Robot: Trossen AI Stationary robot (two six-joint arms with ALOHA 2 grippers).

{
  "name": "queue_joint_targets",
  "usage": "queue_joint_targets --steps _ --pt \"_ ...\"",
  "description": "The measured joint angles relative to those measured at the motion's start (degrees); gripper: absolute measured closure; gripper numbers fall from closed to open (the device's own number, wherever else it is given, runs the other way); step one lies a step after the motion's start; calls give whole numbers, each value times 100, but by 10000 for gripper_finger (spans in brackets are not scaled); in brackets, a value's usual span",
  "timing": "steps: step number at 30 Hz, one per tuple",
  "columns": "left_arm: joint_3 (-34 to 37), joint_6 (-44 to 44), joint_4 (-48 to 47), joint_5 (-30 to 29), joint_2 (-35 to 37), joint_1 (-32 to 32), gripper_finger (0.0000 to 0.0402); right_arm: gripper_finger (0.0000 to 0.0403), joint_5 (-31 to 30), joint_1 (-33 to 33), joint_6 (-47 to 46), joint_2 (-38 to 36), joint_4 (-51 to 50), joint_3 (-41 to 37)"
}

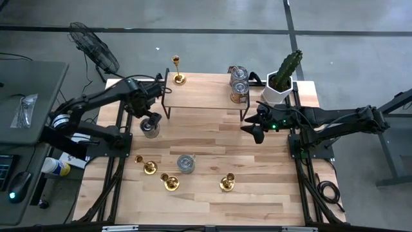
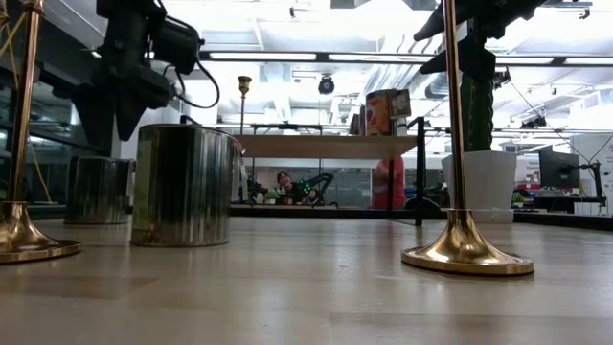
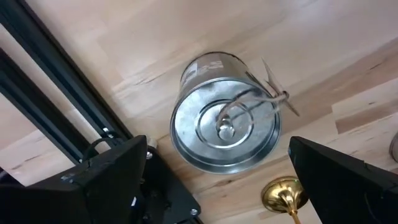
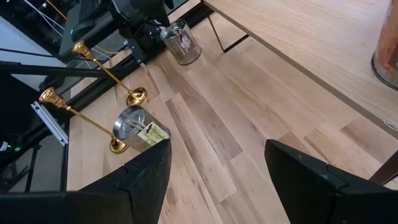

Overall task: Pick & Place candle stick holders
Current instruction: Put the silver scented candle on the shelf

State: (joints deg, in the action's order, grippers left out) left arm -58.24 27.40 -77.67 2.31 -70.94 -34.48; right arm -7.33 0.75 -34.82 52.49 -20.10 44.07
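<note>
Left hand points down over tin can near counter's left edge, fingers spread either side, not touching. Right hand hovers by right edge, fingers spread, empty. Three gold candle holders stand upright along front of counter, stems vertical. Fourth holder stands upright on raised shelf at back. Second can stands between front holders.

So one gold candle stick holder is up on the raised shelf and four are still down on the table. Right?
Not quite. The high view shows three down on the table, not four: candle stick holders at and. One candle stick holder does stand on the raised shelf.
</note>
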Motion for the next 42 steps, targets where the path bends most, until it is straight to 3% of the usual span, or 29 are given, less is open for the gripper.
queue_joint_targets --steps 7,17,25,32,42 --pt "0 -15 37 251 -182 2 18 151 2 0 -1 0 0 0" --pt "2 -327 50 -34 -332 14 18 151 2 0 12 0 -2 0" --pt "8 -616 342 36 -332 372 18 151 4 0 12 2 -2 0" --pt "279 -493 573 -387 -332 800 18 151 4 0 -5 1 -2 0" --pt "356 -340 511 -460 -330 789 18 151 40 0 -8 2 -2 0"
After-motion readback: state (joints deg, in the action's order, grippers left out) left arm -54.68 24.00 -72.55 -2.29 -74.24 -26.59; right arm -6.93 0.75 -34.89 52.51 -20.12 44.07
